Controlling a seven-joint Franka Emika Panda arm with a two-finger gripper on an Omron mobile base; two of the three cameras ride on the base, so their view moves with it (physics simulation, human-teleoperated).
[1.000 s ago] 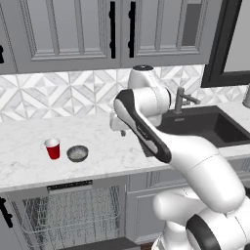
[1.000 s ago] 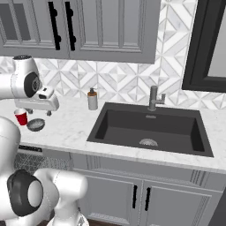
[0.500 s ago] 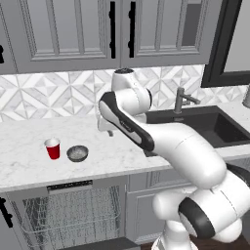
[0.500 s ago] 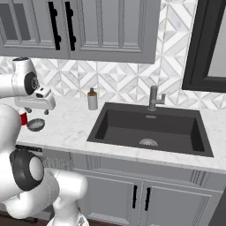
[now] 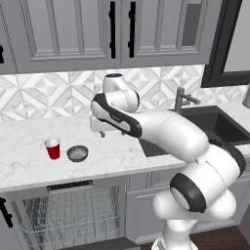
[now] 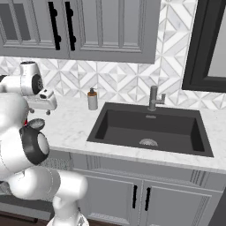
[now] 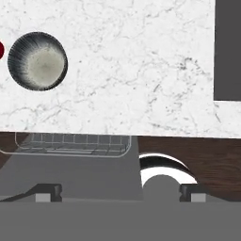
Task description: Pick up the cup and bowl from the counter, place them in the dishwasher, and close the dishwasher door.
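1. In the hand view the cup is cut off by the left edge, so only a sliver of red shows beside the bowl.
2. In the right base view the robot's own arm covers most of the cup and part of the bowl; most of the bowl and a sliver of the cup peek out by the arm's dark joint.
3. The dishwasher is open below the counter, its pale wire rack showing; the dishwasher door appears only as a dark strip at the bottom of the left base view, cut off by the frame.
4. The gripper hangs over the counter with its fingers pointing down. In the hand view the two finger tips stand wide apart at the bottom with nothing between them, so the jaws are spread and hold nothing.
5. The cup stands upright on the counter, above the dishwasher's left part, with the bowl just beside it on the side nearer the sink.
6. Both lie to the left of the gripper and nearer the counter's front edge, apart from it and untouched.
7. A soap bottle stands by the sink's back left corner, near the faucet.
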